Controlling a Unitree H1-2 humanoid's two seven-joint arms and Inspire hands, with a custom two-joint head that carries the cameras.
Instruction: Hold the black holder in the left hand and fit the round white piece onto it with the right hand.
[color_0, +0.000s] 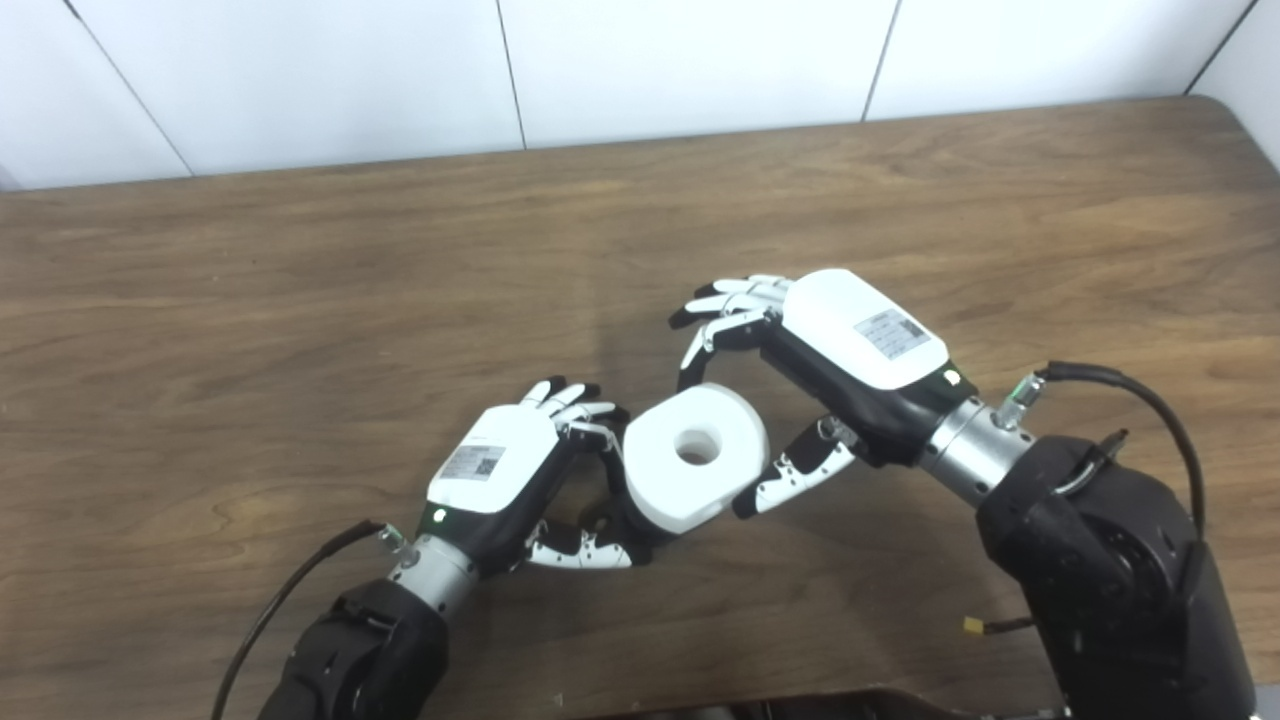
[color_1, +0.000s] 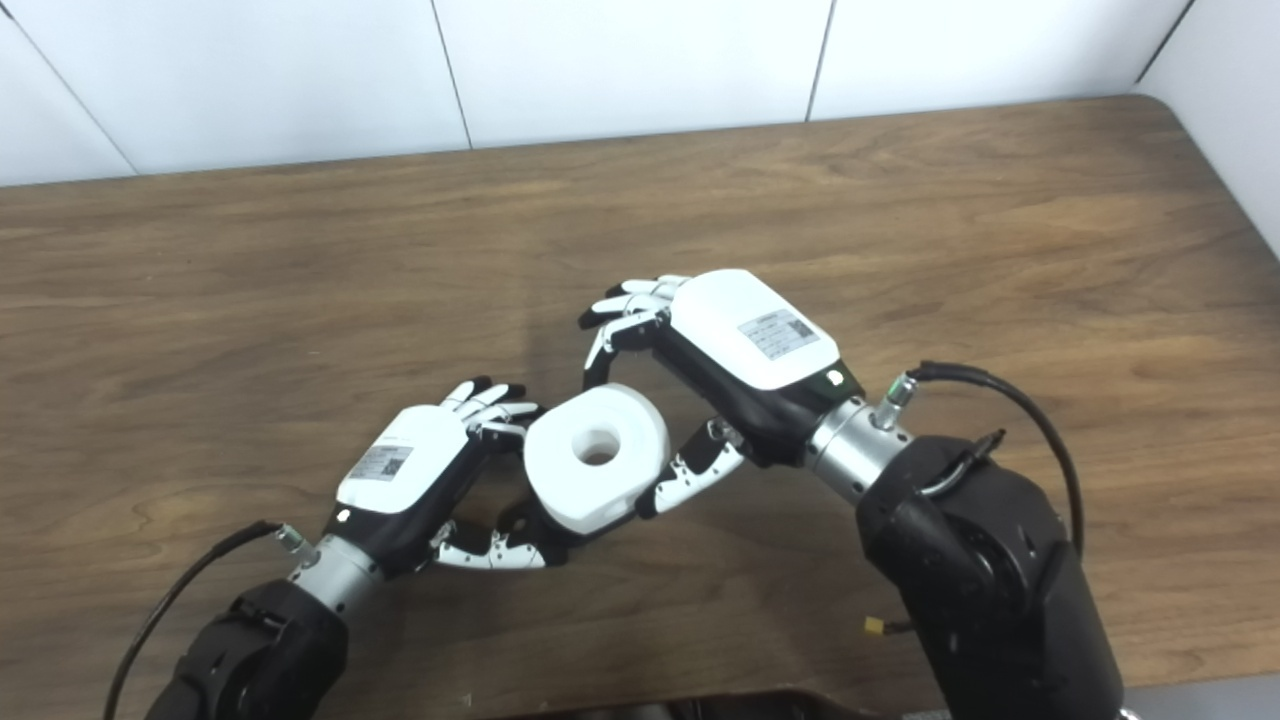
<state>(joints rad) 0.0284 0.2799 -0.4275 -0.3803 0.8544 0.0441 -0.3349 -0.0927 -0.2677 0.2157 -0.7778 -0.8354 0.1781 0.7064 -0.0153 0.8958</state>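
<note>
The round white piece (color_0: 695, 455), a thick ring with a centre hole, sits tilted between my two hands above the table. Only a dark sliver of the black holder (color_0: 640, 535) shows under its lower left edge; the ring hides the rest. My left hand (color_0: 500, 470) is curled around the holder from the left, with its fingers behind the ring and its thumb below. My right hand (color_0: 850, 340) reaches in from the right. One fingertip touches the ring's top edge and the thumb presses its lower right rim, while the other fingers stay stretched out above.
The brown wooden table (color_0: 300, 300) runs back to a white panelled wall (color_0: 690, 60). Its right corner (color_0: 1215, 105) is rounded. Cables loop off both wrists near the front edge.
</note>
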